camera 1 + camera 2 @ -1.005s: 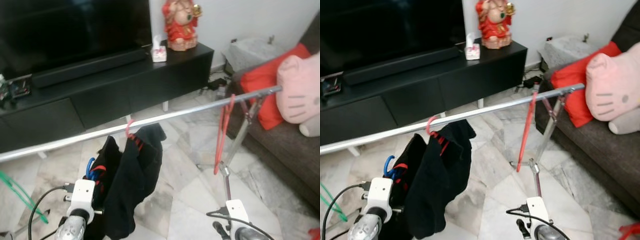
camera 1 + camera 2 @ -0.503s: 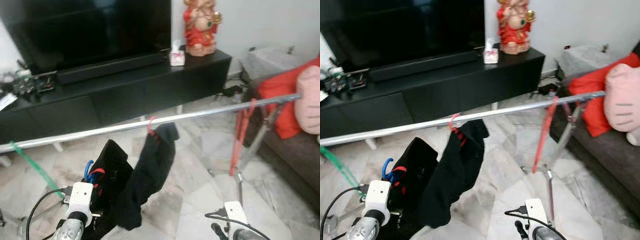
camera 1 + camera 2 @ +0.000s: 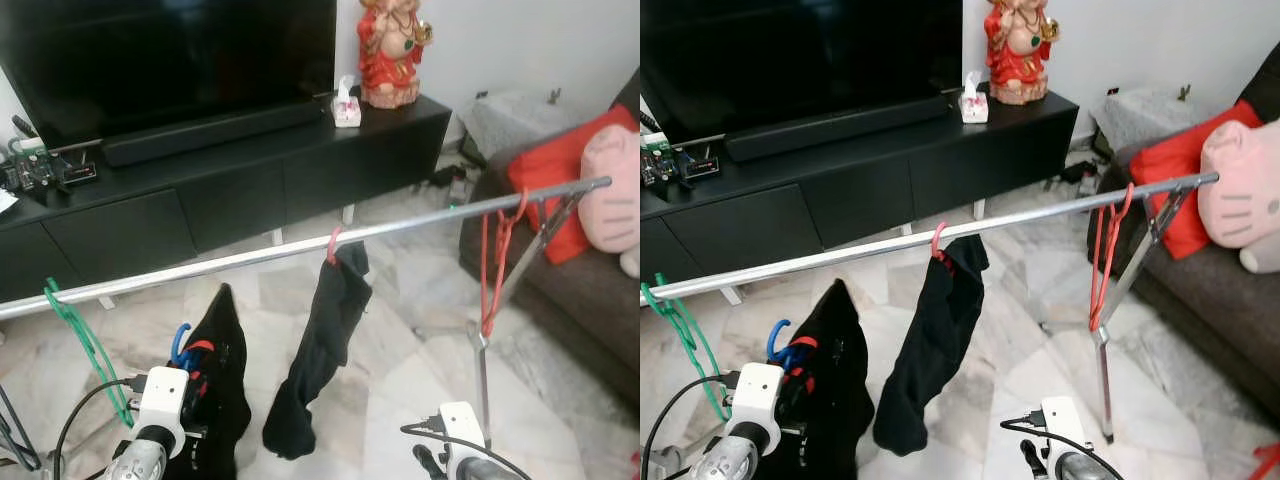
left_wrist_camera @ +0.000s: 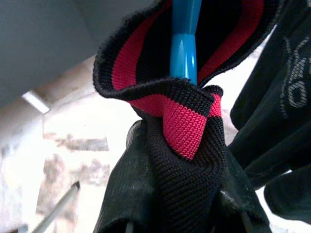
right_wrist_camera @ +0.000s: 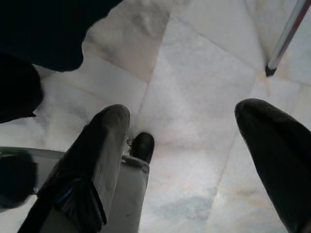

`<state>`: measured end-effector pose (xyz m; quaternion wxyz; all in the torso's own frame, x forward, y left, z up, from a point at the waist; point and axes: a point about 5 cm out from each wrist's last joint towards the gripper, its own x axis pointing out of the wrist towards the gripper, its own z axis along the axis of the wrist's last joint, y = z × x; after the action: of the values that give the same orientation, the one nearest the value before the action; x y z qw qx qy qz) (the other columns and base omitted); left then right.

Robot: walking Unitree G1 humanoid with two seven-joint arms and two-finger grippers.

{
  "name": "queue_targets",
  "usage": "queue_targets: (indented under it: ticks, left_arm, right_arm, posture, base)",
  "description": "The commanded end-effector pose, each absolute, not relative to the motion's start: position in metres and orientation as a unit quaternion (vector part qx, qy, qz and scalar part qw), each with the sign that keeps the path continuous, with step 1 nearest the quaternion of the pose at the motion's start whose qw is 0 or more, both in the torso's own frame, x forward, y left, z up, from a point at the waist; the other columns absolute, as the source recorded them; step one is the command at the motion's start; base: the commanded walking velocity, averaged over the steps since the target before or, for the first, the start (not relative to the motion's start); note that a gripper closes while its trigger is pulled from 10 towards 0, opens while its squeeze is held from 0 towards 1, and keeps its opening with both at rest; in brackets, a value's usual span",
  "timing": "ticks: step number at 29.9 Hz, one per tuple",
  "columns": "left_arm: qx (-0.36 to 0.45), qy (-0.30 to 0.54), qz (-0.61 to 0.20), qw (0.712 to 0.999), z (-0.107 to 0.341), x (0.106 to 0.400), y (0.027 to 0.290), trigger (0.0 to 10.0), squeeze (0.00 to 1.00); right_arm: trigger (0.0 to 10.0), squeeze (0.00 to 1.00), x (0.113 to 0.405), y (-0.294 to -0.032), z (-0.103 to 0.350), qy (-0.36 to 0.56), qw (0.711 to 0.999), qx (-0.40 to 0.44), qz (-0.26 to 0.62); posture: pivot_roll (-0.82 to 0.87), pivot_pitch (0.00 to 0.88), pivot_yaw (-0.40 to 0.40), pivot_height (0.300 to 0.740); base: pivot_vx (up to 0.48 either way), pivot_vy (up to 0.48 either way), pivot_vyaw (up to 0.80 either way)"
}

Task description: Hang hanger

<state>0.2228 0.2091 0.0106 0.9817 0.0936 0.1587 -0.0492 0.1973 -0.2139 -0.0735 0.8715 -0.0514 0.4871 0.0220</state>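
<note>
The blue hanger (image 3: 182, 343) carries a black garment (image 3: 222, 400) with a red-lined collar and sits low in front of the robot, below the silver rail (image 3: 300, 250) and not yet hooked on it. The left gripper (image 4: 184, 194) seems, from the left wrist view, to be closed on the bunched collar with the blue neck of the hanger rising straight out of it, though the fingers themselves are buried in cloth, so that is a judgement. The main risk is the grip: if it holds fabric more than plastic, the hanger may twist or slide as it is lifted, and the hook could meet the rail at an angle and drop off. The rail is about level, and only looks slanted because of the camera's angle. The free stretch lies between the green hanger (image 3: 85, 340) near the left end and the pink hanger with a black garment (image 3: 320, 350); swinging cloth could brush either one and knock it. A red hanger (image 3: 490, 260) hangs empty near the right end, well apart. The right gripper (image 5: 184, 160) hangs idle with its fingers spread wide over the marble floor (image 3: 400, 380), holding nothing. Behind the rail stand a black TV cabinet (image 3: 250, 180) and a red figurine (image 3: 392, 50), clear of the work.
</note>
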Motion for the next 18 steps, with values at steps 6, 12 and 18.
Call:
queue_targets:
  ticks: [6,12,18]
  left_arm:
    - [0.101,0.139,-0.084,0.981,0.024,0.231,0.202,10.0,0.00]
    - [0.111,0.140,-0.106,0.978,0.028,0.239,0.194,10.0,0.00]
    - [0.137,0.146,-0.122,0.972,0.031,0.251,0.186,10.0,0.00]
  right_arm:
    - [10.0,0.00,0.199,-0.209,-0.074,0.485,0.873,-0.048,0.028]
    - [10.0,0.00,0.201,-0.208,-0.073,0.484,0.873,-0.051,0.032]
    - [10.0,0.00,0.202,-0.208,-0.072,0.483,0.873,-0.054,0.034]
  posture:
    - [-0.06,0.000,0.051,0.740]
    - [-0.06,0.000,0.048,0.740]
    - [-0.06,0.000,0.046,0.740]
  base:
    - [0.000,0.000,0.00]
    - [0.000,0.000,0.00]
    - [0.000,0.000,0.00]
